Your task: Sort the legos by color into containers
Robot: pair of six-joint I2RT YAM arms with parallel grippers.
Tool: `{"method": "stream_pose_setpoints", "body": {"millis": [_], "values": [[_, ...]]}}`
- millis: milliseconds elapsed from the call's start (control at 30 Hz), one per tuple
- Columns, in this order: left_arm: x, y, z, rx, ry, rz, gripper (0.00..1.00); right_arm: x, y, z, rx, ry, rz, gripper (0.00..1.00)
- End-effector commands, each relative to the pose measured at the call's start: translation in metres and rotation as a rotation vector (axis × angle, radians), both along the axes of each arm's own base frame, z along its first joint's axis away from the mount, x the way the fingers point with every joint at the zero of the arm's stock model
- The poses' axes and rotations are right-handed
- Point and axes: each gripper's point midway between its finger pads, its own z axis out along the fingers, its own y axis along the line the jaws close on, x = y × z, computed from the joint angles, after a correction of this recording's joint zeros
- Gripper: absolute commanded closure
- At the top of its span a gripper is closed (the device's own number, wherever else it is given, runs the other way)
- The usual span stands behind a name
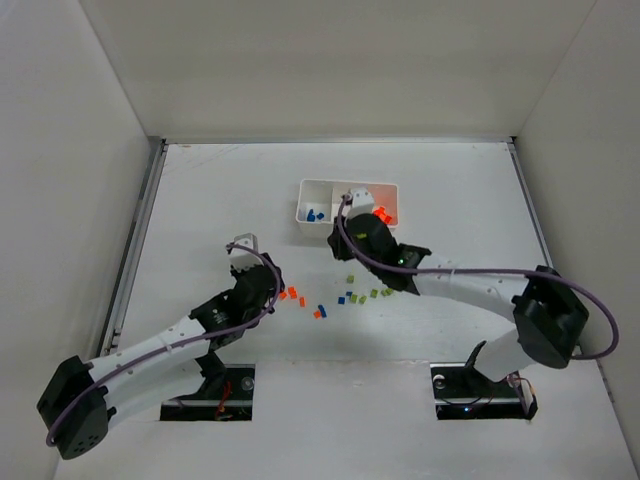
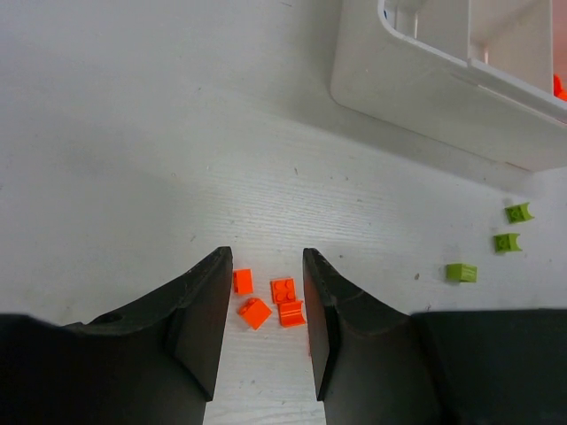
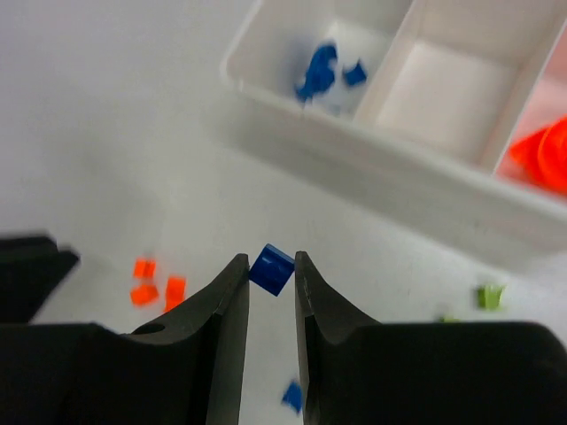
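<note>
The right tool (image 3: 271, 258) has its jaws drawn in to a narrow gap and pinches one blue lego (image 3: 272, 270) at the very tips. The brick sits cornerwise with little of it between the pads, so the hold looks slight, and a jolt could twist it out. It hangs above the bare table (image 3: 133, 133), short of the near wall of the white tray (image 3: 354, 168). Dropped here, it would land outside among the loose pieces.

The compartment with blue legos (image 3: 323, 71) is the left-hand one in this view. The empty middle compartment (image 3: 438, 97) lies right beside it behind a thin divider, and orange pieces (image 3: 542, 150) fill the third. A release slightly off could bounce the brick into the wrong square.

The left tool (image 2: 264, 266) stands partly open and holds nothing. Four orange legos (image 2: 283, 289) lie on the table between and just ahead of its fingers. They sit close together, so closing could catch two at once, squeeze one out sideways, or grip none. Green legos (image 2: 507, 242) lie well apart to the right. Seen from above, both arms work near each other, so a shared approach to the tray risks a bump.
</note>
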Motion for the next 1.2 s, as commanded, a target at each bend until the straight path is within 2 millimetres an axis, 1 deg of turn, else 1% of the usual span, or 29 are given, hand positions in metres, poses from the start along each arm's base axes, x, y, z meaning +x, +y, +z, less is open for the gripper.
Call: {"method": "stream_pose_setpoints", "body": {"millis": [0,67,167,200,233,300,367,400,433,533,700,767,867,1033,1167], "values": [[-0.007,-0.001,-0.004,-0.012,-0.005,-0.005,0.66,0.055,0.023,0.047,0.084,-0.112,0.017,0.82],[-0.012,-0.004,-0.008,-0.028,0.003,-0.014,0.66,0.084,0.026,0.045,0.076,-0.110,-0.011,0.81],[-0.019,-0.013,-0.015,-0.041,0.022,-0.044,0.66,0.119,0.033,0.029,0.054,-0.093,-0.041,0.81],[-0.023,-0.016,-0.017,-0.040,0.026,-0.059,0.66,0.128,0.034,0.022,0.048,-0.084,-0.050,0.80],[-0.026,-0.018,-0.019,-0.037,0.028,-0.070,0.66,0.134,0.037,0.015,0.038,-0.073,-0.055,0.77],[-0.031,-0.024,-0.022,-0.049,0.035,-0.084,0.66,0.142,0.040,0.008,0.030,-0.056,-0.067,0.69],[-0.035,-0.031,-0.025,-0.064,0.050,-0.103,0.66,0.142,0.042,0.013,0.039,-0.065,-0.068,0.59],[-0.038,-0.035,-0.028,-0.061,0.058,-0.116,0.67,0.142,0.042,0.017,0.046,-0.074,-0.067,0.55],[-0.042,-0.038,-0.031,-0.050,0.065,-0.128,0.68,0.142,0.041,0.021,0.050,-0.083,-0.067,0.54],[-0.046,-0.040,-0.037,-0.043,0.077,-0.122,0.70,0.136,0.036,0.033,0.062,-0.095,-0.069,0.52],[-0.048,-0.044,-0.048,-0.039,0.114,-0.096,0.73,0.104,0.027,0.045,0.080,-0.117,-0.052,0.52],[-0.049,-0.048,-0.055,-0.026,0.135,-0.092,0.74,0.090,0.024,0.047,0.086,-0.124,-0.044,0.51],[-0.049,-0.059,-0.060,-0.005,0.155,-0.114,0.74,0.073,0.013,0.042,0.080,-0.119,-0.038,0.51],[-0.051,-0.082,-0.067,-0.005,0.157,-0.162,0.71,0.051,0.000,0.030,0.075,-0.100,-0.030,0.51],[-0.047,-0.083,-0.074,0.028,0.169,-0.147,0.71,0.031,-0.013,0.017,0.081,-0.083,-0.033,0.51]]}}
